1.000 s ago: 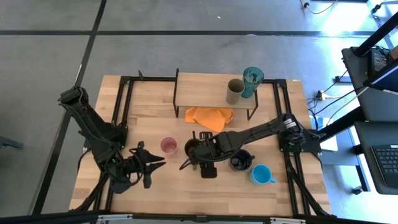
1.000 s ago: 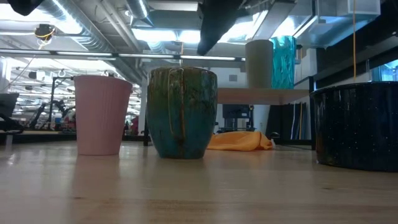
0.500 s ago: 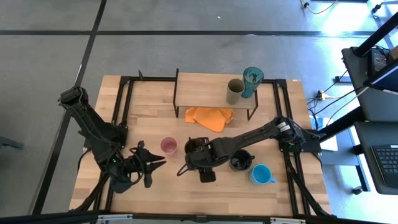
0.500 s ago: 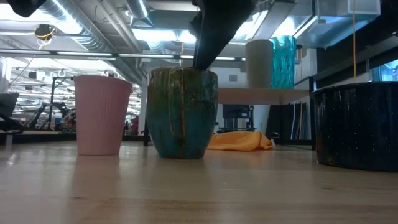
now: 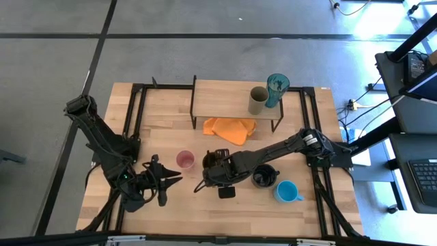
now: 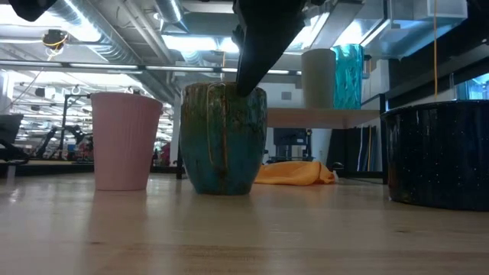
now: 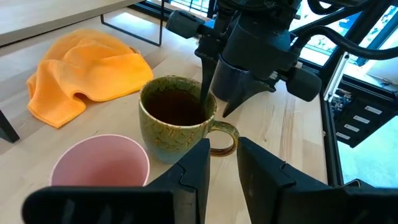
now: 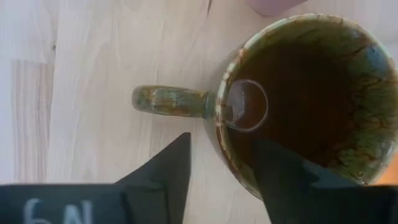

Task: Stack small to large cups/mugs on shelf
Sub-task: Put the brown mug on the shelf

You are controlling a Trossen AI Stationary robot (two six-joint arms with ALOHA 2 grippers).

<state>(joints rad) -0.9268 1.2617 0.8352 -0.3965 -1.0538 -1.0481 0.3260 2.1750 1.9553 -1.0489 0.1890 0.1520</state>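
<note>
A mustard-green mug stands upright on the table, its handle toward the near edge. My right gripper hangs over its rim beside the handle and is open. One finger is inside the mug and the other is outside, with a gap on each side of the wall. My left gripper waits open and holding nothing, left of the pink cup. An olive-grey cup and a teal tumbler stand on the shelf.
An orange cloth lies on the table in front of the shelf. A black mug and a light blue mug stand right of the mustard-green mug, under the right arm. The shelf's left half is bare.
My right gripper has come down from above the mustard-green mug until its fingers reach the rim, one of them dipping inside. The mug has stayed in place.
</note>
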